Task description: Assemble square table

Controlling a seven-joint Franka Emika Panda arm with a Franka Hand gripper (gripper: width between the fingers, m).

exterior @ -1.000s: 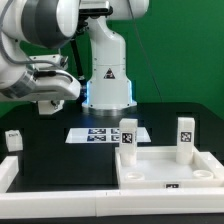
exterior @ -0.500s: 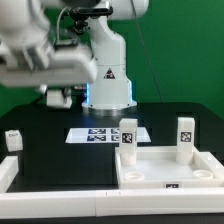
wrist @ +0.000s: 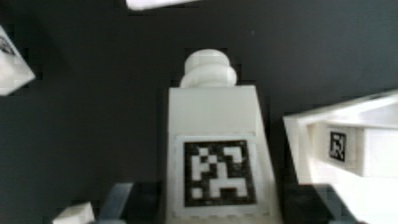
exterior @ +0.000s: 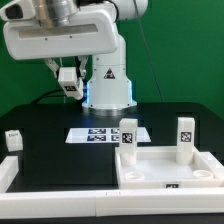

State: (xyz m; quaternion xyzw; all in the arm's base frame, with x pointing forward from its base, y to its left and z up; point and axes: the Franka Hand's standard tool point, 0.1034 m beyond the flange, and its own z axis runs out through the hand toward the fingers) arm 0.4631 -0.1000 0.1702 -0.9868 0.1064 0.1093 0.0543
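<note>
Clock reading: the hours are taken on the exterior view, with the counter [exterior: 60, 165] as the dial.
White bar: a plain, untagged bar [exterior: 6, 176] lies at 8 o'clock, at the counter's near edge.
Loose leg: a short tagged leg [exterior: 13, 140] stands at 9 o'clock, just behind the bar and well apart from the other parts.
Jaws: they are raised high above the counter at about 11 o'clock, in front of the robot base [exterior: 108, 80]. They are clamped on the held leg.
Held leg: the wrist view shows it [wrist: 217, 130] close up between the two dark fingers, its black-and-white tag facing the camera and its rounded tip pointing away. In the exterior view it is a small white leg under the hand, its tag showing.
Marker board: it lies flat [exterior: 100, 134] near the dial's centre, in front of the base.
First upright leg: it stands [exterior: 128, 133] at the far corner of the square panel nearest the marker board.
Square panel: it lies flat [exterior: 150, 176] at 4 o'clock, with a tag on its near edge.
Second upright leg: it stands [exterior: 185, 137] at the panel's other far corner, at 3 o'clock.
Exterior view only: one of the upright legs.
</note>
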